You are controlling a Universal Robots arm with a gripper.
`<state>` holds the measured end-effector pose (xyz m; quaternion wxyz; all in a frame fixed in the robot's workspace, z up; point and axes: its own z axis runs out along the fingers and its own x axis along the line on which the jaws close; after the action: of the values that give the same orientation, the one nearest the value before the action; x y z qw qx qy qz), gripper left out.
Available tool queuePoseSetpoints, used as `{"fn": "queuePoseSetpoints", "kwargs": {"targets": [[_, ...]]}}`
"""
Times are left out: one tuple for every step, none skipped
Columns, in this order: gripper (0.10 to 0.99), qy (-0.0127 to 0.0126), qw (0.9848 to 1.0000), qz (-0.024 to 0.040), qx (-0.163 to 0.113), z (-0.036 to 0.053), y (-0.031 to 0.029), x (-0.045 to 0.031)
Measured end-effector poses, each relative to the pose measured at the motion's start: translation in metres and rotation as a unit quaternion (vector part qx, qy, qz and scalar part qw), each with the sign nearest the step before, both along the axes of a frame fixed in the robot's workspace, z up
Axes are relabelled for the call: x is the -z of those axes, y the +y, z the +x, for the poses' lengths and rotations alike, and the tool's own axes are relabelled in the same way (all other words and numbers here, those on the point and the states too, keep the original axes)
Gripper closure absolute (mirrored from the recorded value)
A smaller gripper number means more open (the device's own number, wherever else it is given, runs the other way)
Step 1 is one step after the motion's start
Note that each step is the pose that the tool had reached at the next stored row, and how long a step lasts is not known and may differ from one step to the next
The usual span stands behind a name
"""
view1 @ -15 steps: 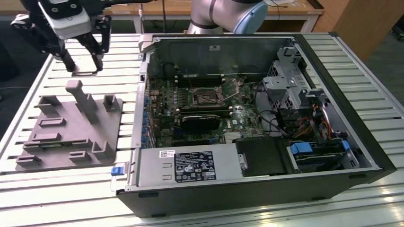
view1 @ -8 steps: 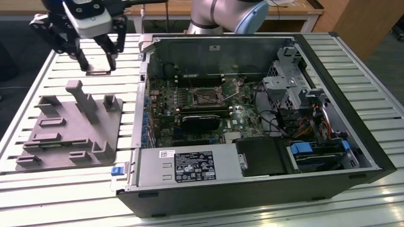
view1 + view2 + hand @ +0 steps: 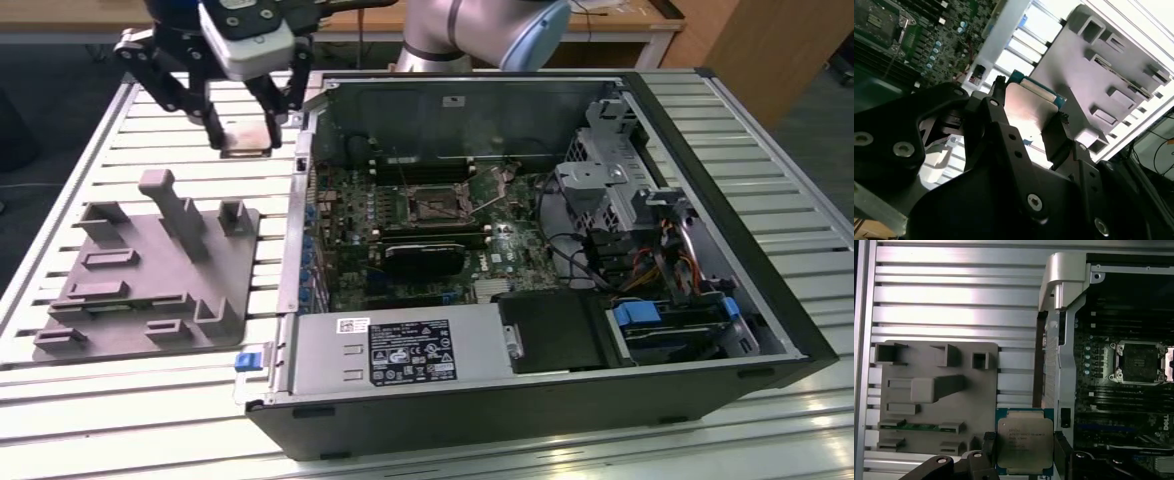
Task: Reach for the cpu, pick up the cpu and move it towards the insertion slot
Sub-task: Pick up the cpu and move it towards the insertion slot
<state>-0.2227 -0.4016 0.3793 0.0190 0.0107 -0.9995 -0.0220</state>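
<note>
I'm seeing the gripper (image 3: 248,140) clamping the cpu (image 3: 248,138) between its two fingers (image 3: 214,130), one finger on each opposite edge, holding it off the slatted table (image 3: 80,150). In the first wrist view the cpu (image 3: 1024,443) is hanging silvery face up between the grey fixture block (image 3: 936,395) and the open computer case (image 3: 1064,300). The insertion slot (image 3: 434,205) is sitting on the motherboard inside that case, well apart from the chip; in the first wrist view the insertion slot (image 3: 1140,361) is showing its dark centre.
</note>
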Motion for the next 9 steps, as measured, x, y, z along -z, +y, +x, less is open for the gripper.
{"fn": "queuePoseSetpoints", "kwargs": {"targets": [[0.545,0.0006,1.0,0.0,0.0,0.0043,0.0,0.0],[0.545,0.0012,1.0,0.0,0.0,0.0086,0.0,0.0001],[0.545,0.0018,1.0,0.0001,0.0,0.0128,0.0,0.0001],[0.545,0.0025,1.0,0.0,0.0,0.0174,0.0,0.0],[0.545,0.0031,1.0,0.0,0.0,0.0216,0.0,0.0001],[0.545,0.0038,1.0,0.0,0.0,0.0261,0.0,0.0],[0.545,0.0045,1.0,0.0,0.0,0.0302,0.0,0.0],[0.545,0.0051,1.0,0.0001,0.0,0.0346,0.0,0.0001],[0.545,0.0058,1.0,0.0001,0.0,0.0389,0.0,0.0001]]}}
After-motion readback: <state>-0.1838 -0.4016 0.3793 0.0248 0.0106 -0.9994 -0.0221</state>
